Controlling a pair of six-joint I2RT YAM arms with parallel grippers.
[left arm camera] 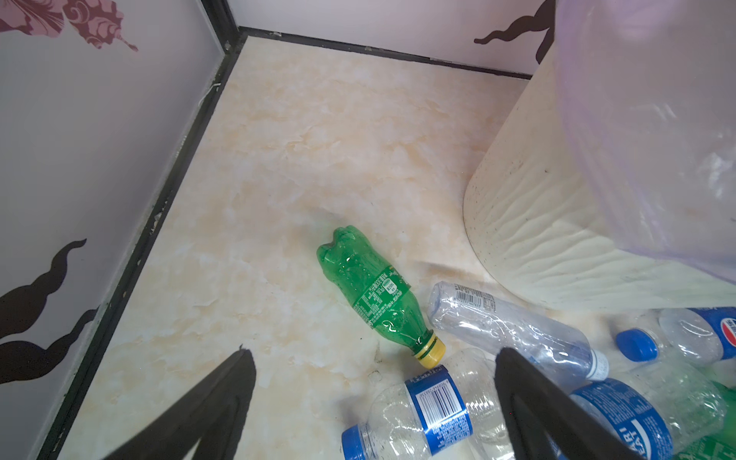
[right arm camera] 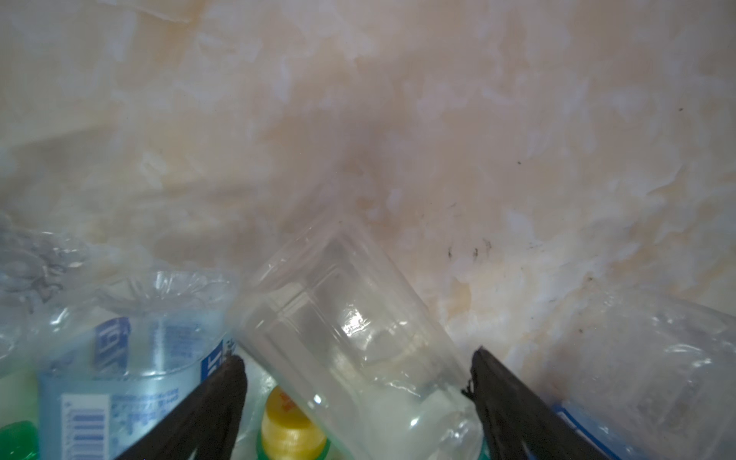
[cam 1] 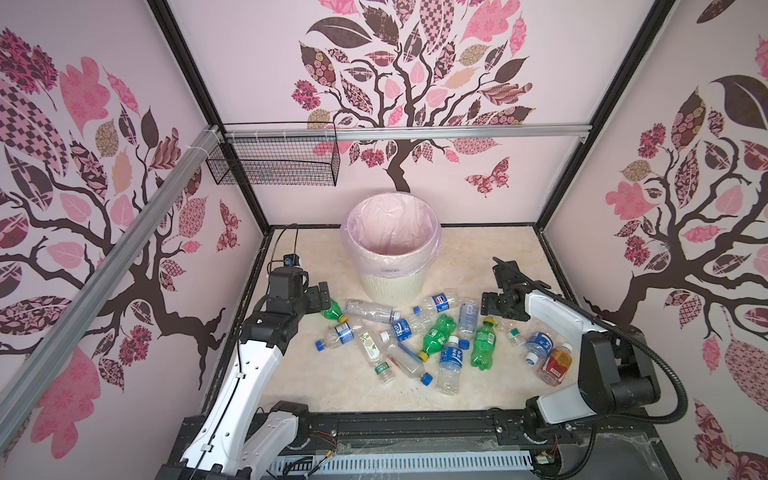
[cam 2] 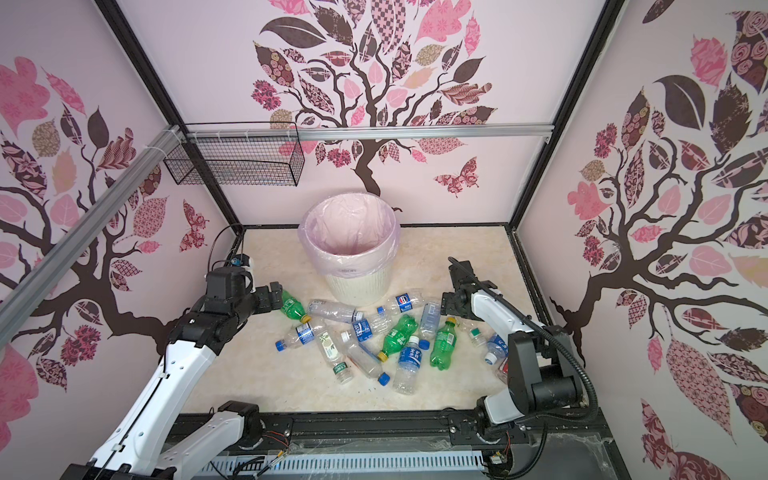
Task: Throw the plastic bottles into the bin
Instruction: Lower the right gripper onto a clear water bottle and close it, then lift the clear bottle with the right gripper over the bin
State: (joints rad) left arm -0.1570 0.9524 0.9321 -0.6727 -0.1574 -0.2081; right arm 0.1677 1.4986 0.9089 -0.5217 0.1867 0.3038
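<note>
a: plastic bottles (cam 1: 405, 329), where?

b: all lying down on the table (cam 1: 332, 388), a loose heap just near of the bin (cam 1: 390, 286), running left to right. clear ones with blue labels, green ones mixed in. a squat red-labelled bottle (cam 1: 555, 365) sits at the near right end, beside the right arm.

a: the bin itself?

b: upright, far middle of the table, pink liner (cam 1: 392, 232) folded over the rim. same in both top views (cam 2: 357, 286). the nearest bottles lie close to its base; cannot tell if any touch it. a wire basket (cam 1: 274, 162) hangs on the far wall, to the left.

a: left pincer (cam 1: 327, 297)?

b: jaws spread wide, nothing between them. it hangs at the far left end of the heap, above a green bottle (left arm camera: 378, 294). that bottle lies flat, with its capped end toward the other bottles. the wrist view (left arm camera: 372, 354) shows table between the two fingers.

a: right pincer (cam 1: 490, 306)?

b: low at the far right end of the heap. the wrist view (right arm camera: 358, 358) has its jaws apart, one on each side of a clear bottle (right arm camera: 342, 318). one finger (right arm camera: 509, 398) sits right at the bottle's side. by the other finger a gap shows, with a yellow cap (right arm camera: 292, 424) in it. so it is around the bottle, not clamped on it.
</note>
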